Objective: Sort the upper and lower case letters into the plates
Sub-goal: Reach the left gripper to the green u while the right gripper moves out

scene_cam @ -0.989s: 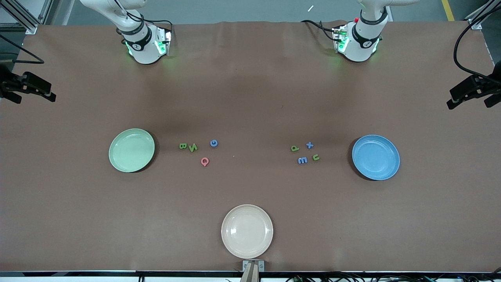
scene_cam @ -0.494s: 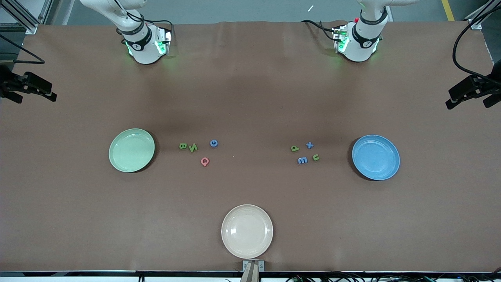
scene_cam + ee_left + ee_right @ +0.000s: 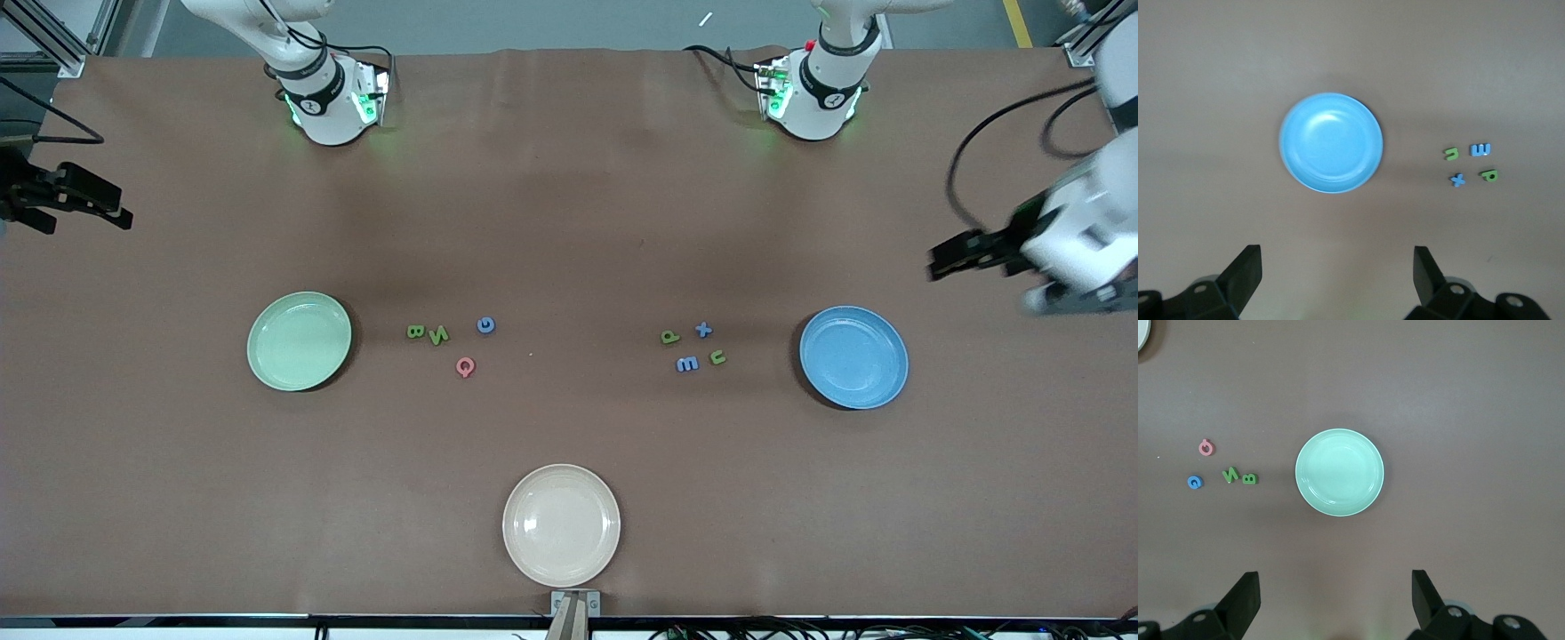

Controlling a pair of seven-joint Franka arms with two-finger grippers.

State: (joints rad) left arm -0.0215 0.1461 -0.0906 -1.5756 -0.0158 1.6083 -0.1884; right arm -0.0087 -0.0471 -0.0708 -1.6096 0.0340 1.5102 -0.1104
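The table is covered with a matt brown sheet that looks like paper or thin cloth, faintly creased near the arm bases. The green plate, the blue plate and the cream plate look like smooth moulded plastic with a soft sheen, the blue one showing a bright highlight in the left wrist view. The small letters appear matt, like foam or plastic, and the arm bases are glossy white plastic casing.
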